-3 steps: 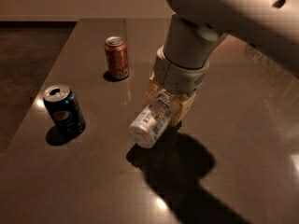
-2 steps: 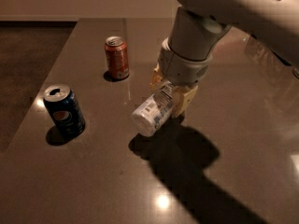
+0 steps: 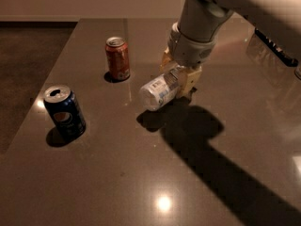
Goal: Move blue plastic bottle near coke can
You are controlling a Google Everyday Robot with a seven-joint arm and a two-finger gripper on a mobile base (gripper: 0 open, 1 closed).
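The blue plastic bottle (image 3: 159, 91) is a clear bottle with a pale label. It lies tilted with its base end toward me, held above the dark table (image 3: 141, 182). My gripper (image 3: 182, 77) hangs from the grey arm at centre and is shut on the bottle's far half. The coke can (image 3: 117, 58), red-orange with a silver top, stands upright on the table to the left of the bottle, a short gap away. The bottle's cap end is hidden behind the gripper.
A dark blue Pepsi can (image 3: 65, 112) stands upright at the left front. The table's left edge (image 3: 42, 84) runs diagonally beside the dark floor. The arm casts a large shadow (image 3: 211, 154) to the right front.
The gripper has carried the bottle away from me, toward the coke can. Both cans have stayed put.
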